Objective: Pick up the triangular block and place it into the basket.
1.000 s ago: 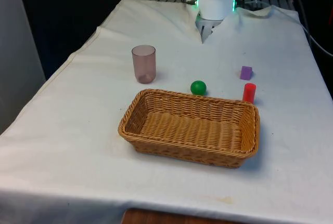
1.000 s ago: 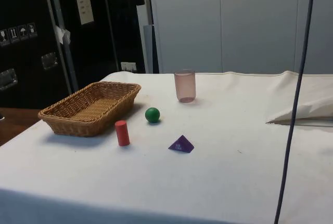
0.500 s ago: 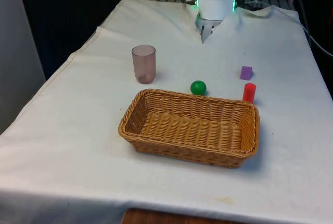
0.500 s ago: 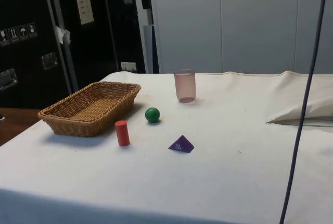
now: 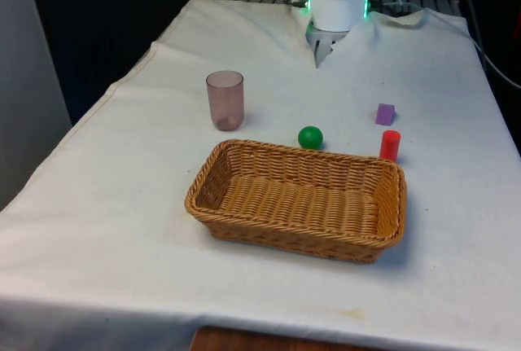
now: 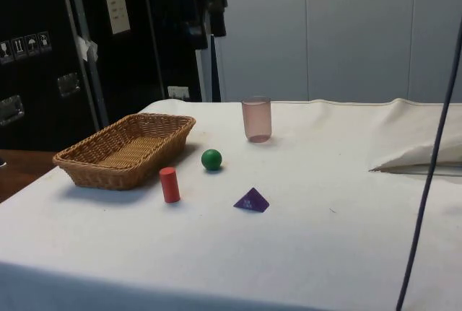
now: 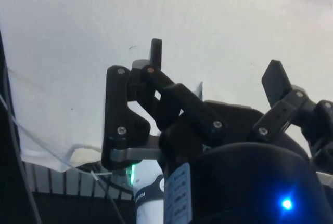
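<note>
Objects unmoved since 1 s ago; dark arm parts now enter the side view's top. Front view, left to right: pink tumbler (image 5: pixel 225 99), wicker basket (image 5: pixel 298 199), green ball (image 5: pixel 310 137), purple triangular block (image 5: pixel 385 113) on cloth just behind red cylinder (image 5: pixel 390 145), outside basket. Gripper (image 7: pixel 216 65) high above cloth, fingers (image 7: pixel 155 51) spread wide, holding nothing

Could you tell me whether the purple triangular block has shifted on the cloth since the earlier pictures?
No. In the side view the triangular block lies at the same spot beside the red cylinder, apart from it, as before.
</note>
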